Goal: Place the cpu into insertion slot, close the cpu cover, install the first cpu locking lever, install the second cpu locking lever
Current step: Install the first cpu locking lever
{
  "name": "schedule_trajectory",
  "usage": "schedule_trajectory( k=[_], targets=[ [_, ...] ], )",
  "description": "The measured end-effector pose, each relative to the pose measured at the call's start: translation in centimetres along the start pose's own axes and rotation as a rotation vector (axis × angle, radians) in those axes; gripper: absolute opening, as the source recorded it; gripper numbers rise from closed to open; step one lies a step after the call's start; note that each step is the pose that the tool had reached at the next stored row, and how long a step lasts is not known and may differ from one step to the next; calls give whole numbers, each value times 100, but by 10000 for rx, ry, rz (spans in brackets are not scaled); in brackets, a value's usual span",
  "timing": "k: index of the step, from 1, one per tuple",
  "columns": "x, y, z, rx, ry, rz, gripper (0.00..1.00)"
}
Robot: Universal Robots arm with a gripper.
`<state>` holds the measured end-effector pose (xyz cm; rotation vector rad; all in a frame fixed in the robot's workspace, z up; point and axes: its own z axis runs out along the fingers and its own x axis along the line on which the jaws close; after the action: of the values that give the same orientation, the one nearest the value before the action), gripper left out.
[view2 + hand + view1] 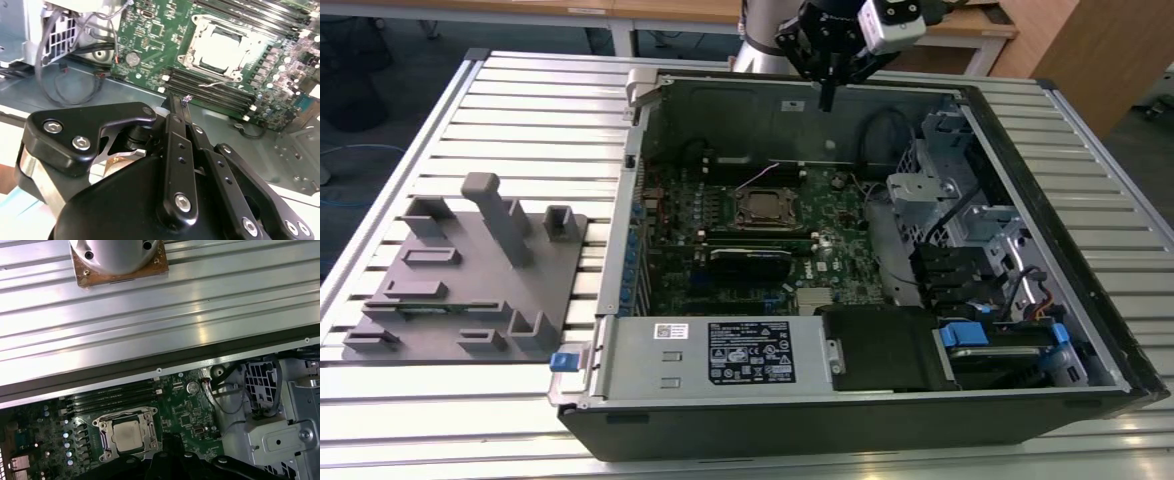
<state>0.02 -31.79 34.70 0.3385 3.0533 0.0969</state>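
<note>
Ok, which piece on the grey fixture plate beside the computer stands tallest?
The narrow square-topped post toward the plate's side farther from the camera; the other blocks stay much lower.

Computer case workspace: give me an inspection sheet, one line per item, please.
Surface: ribbed silver metal table, carrying an open black computer case.
Job's things: pale silver square cpu sits in the brownish-rimmed insertion slot; dull-metal cpu cover frame appears closed around it.
Clutter: grey plastic fixture block on the table, at the exterior view's left.
Tool: black tool shut, holding nothing, above the case's far wall, apart from the slot.
Cables: dark looped wires beside the green board.
Surroundings: wooden desks behind the table.
</note>
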Motion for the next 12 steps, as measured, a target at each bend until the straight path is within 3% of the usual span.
schedule_trajectory(
  k=[9, 12],
  targets=[
    [8, -2, 0, -2, 1, -1, 10],
    [9, -3, 2, 46, 65, 3, 10]
  ],
)
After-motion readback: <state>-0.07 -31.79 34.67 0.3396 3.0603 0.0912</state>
